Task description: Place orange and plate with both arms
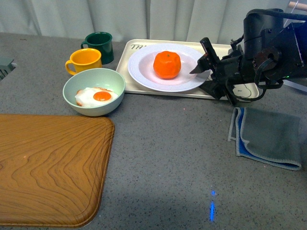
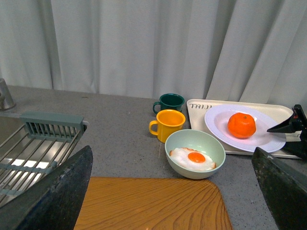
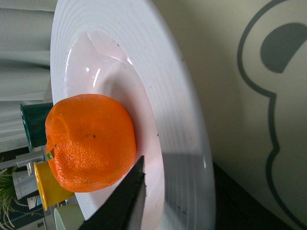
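Observation:
The orange sits in the well of the white ridged plate, which rests on a cream tray at the back. My right gripper is open at the plate's right rim. In the right wrist view one dark finger reaches over the plate just short of the orange, and the other lies outside the rim. My left gripper is open and empty, hovering over the wooden board, well away from the plate and orange.
A pale green bowl with a fried egg stands left of the plate, with a yellow mug and a green mug behind it. The wooden board fills the front left. A grey cloth lies right. A dish rack is far left.

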